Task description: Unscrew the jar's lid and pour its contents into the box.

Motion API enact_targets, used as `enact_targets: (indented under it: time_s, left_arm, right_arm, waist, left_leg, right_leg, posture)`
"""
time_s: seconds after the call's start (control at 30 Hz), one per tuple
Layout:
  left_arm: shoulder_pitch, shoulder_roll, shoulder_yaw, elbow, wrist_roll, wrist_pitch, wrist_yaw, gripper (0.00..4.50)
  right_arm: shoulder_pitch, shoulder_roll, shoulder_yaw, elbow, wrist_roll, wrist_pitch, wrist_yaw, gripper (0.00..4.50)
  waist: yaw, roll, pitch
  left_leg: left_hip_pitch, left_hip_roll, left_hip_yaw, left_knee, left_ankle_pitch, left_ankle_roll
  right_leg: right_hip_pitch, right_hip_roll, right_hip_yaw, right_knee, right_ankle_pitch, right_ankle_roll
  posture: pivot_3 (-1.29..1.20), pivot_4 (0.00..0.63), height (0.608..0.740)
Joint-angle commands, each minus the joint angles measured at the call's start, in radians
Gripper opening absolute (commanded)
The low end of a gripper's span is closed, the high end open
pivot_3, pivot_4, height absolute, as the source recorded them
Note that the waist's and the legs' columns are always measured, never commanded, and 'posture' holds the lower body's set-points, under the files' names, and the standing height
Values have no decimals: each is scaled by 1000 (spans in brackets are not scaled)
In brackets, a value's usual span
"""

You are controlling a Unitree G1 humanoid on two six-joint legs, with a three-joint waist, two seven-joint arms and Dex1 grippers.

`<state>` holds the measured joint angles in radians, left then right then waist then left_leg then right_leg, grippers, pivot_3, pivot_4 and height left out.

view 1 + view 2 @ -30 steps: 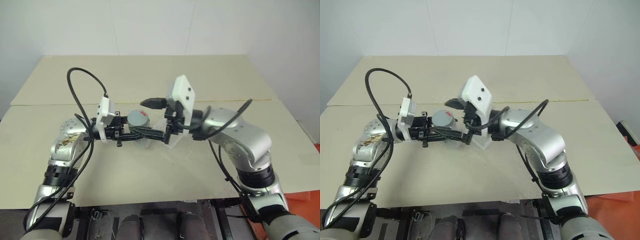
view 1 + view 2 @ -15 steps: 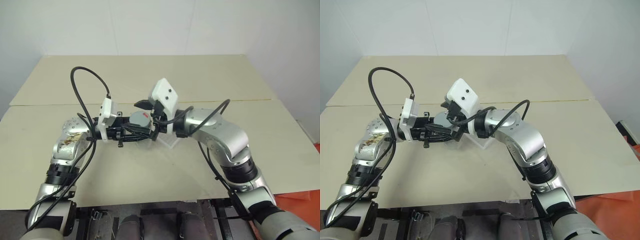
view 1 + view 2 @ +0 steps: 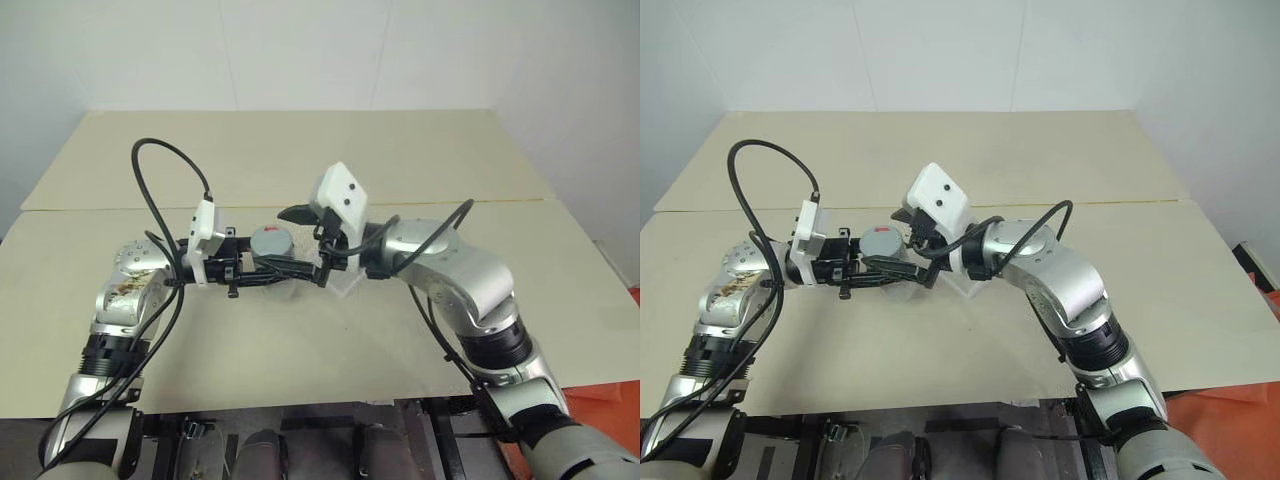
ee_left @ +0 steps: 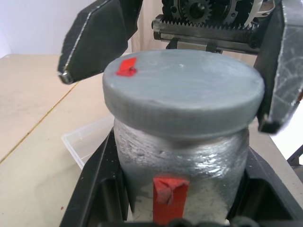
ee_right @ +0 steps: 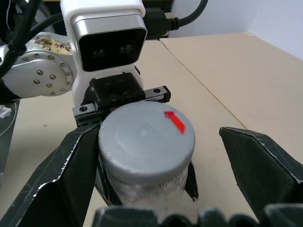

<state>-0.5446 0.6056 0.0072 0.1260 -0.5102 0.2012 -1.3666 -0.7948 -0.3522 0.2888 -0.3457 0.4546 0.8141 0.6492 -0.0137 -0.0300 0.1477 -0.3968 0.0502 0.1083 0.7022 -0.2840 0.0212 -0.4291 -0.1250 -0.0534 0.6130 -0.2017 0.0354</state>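
Held upright above the beige table, just to the left of the clear plastic box: small see-through jar, clamped round its lower body by the left gripper, fingers pressed in on either side of the wall with the red stripe facing the wrist camera. Still capped by the round grey lid, red mark near its rim, seated flat and level. Around that lid, spread wide but not fully, the right gripper; one finger close beside or perhaps brushing the lid's edge, the other well apart, so no grip yet on the cap. Judged light and rigid, likely clear plastic, with a slightly crinkled skin that gives the left pads some bite but could dent or twist under hard squeeze. Lid probably smooth plastic with a faintly ribbed skirt; best taken across its full width on that skirt, pads level with the rim and centred, not on the flat top. Risk while turning: jar spinning inside the left clamp rather than the thread letting go, so firm hold low on the body needed. Contents hard to make out inside; presumably tiny and near weightless, so little shift in balance on tipping toward the box.
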Motion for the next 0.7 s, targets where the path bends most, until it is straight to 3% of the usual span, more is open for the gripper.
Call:
enact_targets:
  time_s: [0.03,0.7]
  left_arm:
    - [13,28,27,-57,-27,0,-27,2027]
    - [7,30,33,-54,-15,10,-16,2027]
  right_arm:
    - [12,-48,-104,-10,-15,-11,-25,4457]
    - [73,-107,-143,-102,61,-35,106,4457]
  waist:
    - [0,0,0]
    - [1,0,0]
  left_leg:
    - [0,0,0,0,0,0]
    - [0,0,0,0,0,0]
  right_leg:
    - [0,0,0,0,0,0]
    - [0,0,0,0,0,0]
  posture:
    - [0,150,740]
    - [0,150,740]
